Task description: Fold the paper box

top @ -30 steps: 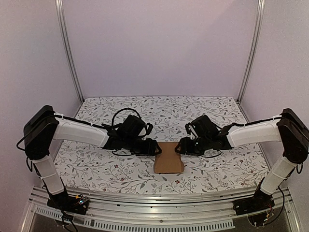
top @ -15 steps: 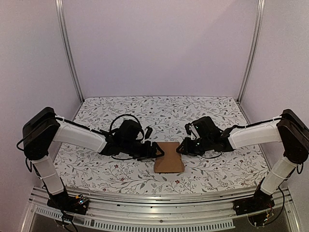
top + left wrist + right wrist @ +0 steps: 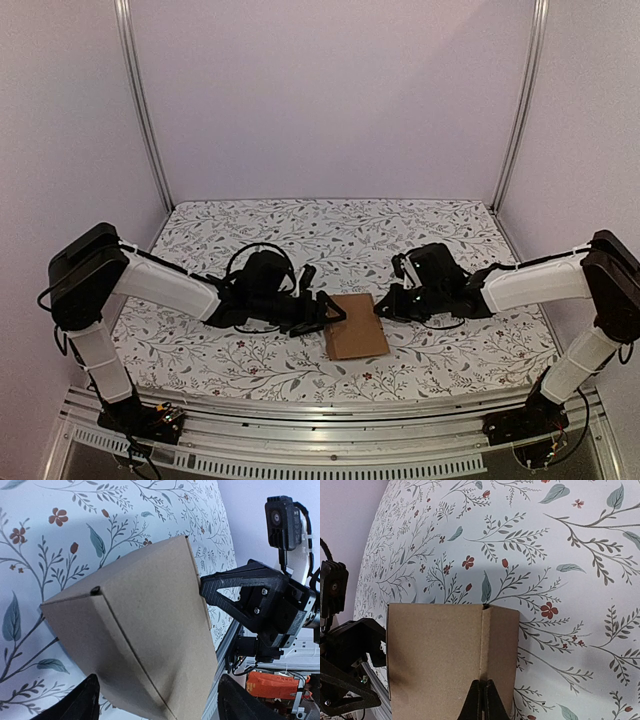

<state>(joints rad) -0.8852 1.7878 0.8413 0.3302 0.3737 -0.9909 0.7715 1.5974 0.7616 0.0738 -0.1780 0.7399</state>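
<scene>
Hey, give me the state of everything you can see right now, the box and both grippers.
paper box: folded over along a crease, lying on the floral table cover between the two grippers.
left gripper: open, fingers spread to either side of the box's left end.
right gripper: shut, tip at the box's right edge; whether it pinches cardboard cannot be told.

L arm point(image 3: 165, 285) & R arm point(image 3: 530, 283) — white shells, blk joints, looped blk cables.

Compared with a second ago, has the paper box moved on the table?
Yes. The paper box has shifted slightly right and turned a little, judged against the floral table cover.
</scene>
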